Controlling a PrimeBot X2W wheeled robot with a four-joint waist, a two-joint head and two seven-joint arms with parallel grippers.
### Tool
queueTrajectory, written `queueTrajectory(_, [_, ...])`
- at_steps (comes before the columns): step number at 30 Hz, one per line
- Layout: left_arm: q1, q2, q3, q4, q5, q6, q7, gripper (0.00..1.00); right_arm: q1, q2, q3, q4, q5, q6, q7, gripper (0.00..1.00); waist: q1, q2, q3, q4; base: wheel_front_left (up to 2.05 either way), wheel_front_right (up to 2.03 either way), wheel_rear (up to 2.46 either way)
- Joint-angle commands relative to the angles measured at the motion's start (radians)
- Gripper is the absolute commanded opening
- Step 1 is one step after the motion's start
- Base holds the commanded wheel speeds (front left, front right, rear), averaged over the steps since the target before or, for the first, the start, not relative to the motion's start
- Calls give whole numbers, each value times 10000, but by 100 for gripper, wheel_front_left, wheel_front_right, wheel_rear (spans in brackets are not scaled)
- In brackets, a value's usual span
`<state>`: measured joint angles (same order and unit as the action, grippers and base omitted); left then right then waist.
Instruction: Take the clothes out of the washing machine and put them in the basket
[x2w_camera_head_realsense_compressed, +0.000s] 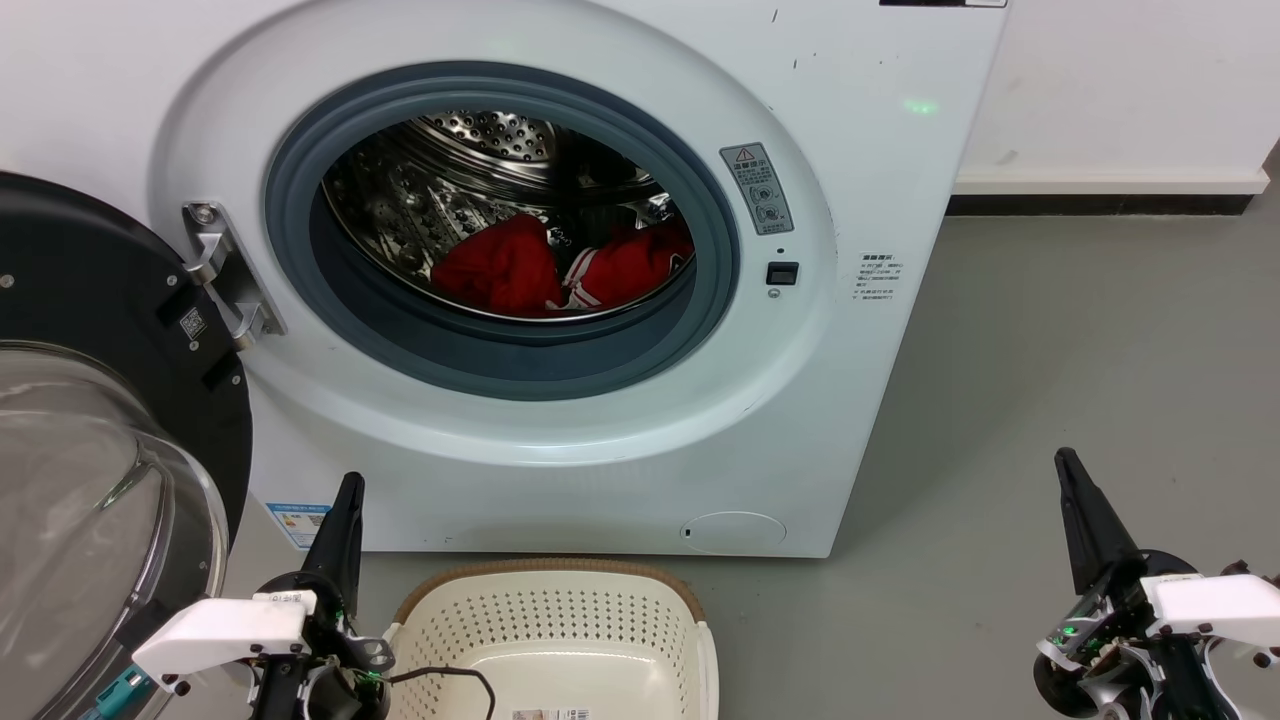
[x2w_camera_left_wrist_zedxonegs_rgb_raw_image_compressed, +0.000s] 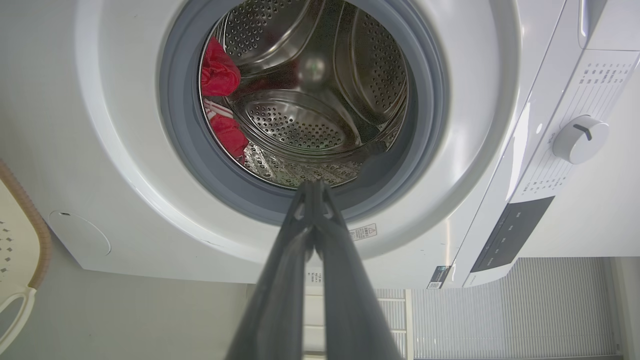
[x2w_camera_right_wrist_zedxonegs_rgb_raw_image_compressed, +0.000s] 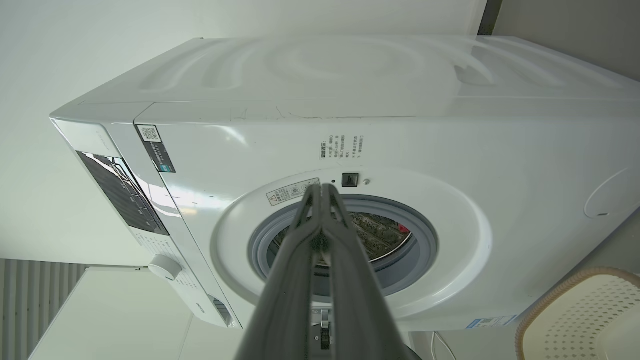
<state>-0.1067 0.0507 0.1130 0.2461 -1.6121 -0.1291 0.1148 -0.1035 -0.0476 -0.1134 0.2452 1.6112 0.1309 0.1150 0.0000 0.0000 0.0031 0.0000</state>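
**A:** Where are the clothes?
**B:** The clothes (x2w_camera_head_realsense_compressed: 505, 270) lie low in the drum (x2w_camera_head_realsense_compressed: 480, 135) of the washing machine (x2w_camera_head_realsense_compressed: 860, 150), at the centre of my head view. The door (x2w_camera_head_realsense_compressed: 100, 290) hangs wide open at the left edge.
**A:** And your hands?
**B:** My left hand (x2w_camera_head_realsense_compressed: 349, 485) is at lower left, fingers pressed together on nothing. My right hand (x2w_camera_head_realsense_compressed: 1064, 458), at lower right, is the same.
**A:** The basket?
**B:** The basket (x2w_camera_head_realsense_compressed: 545, 569) stands on the floor (x2w_camera_head_realsense_compressed: 1050, 350) at bottom centre, just before the machine.
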Motion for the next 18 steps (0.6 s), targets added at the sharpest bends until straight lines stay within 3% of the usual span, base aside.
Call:
queueTrajectory(1, [-59, -10, 23, -5, -20, -42, 17, 0, -114, -50, -4, 11, 39, -3, 10, 0, 0, 0, 0, 0, 0, 0, 0])
queueTrajectory(18, [-59, -10, 23, -5, -20, -42, 17, 0, -114, -49, -3, 11, 38, -3, 10, 0, 0, 0, 0, 0, 0, 0, 0])
